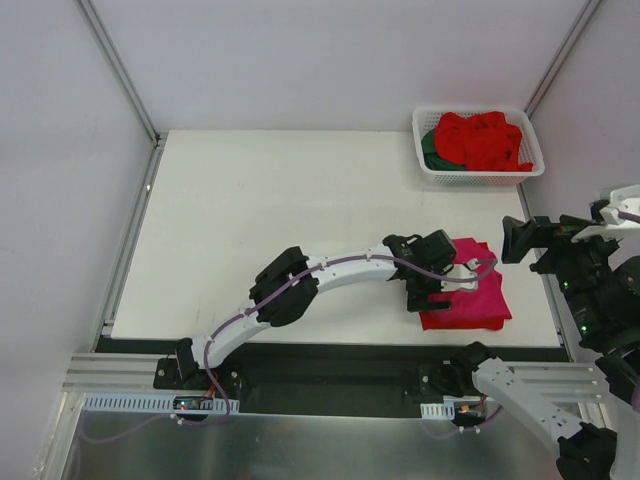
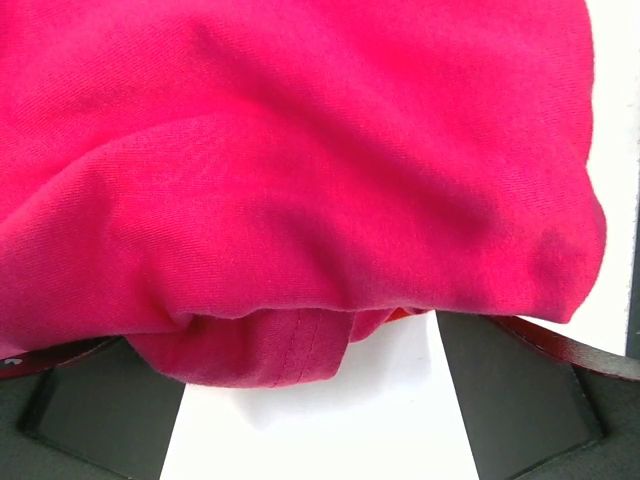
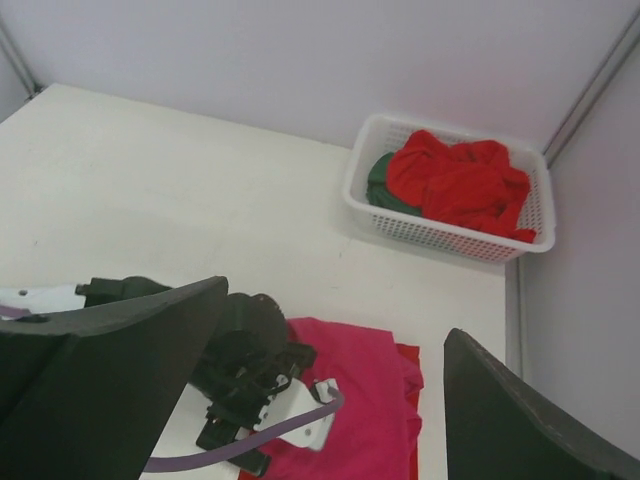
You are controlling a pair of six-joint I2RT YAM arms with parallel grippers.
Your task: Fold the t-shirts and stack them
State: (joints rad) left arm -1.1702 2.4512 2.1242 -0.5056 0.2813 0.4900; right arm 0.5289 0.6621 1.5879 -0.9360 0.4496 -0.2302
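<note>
Left end effector [image 2: 310, 415] spread wide, over magenta t-shirt [image 2: 300, 150]

T-shirts [image 1: 478, 138] in basket [image 1: 480, 179], far right

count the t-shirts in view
4 distinguishable: a magenta shirt folded near the table's right edge, a red shirt under it, a red heap in the basket, a dark green shirt beside that heap. The heap may hide more.
</note>
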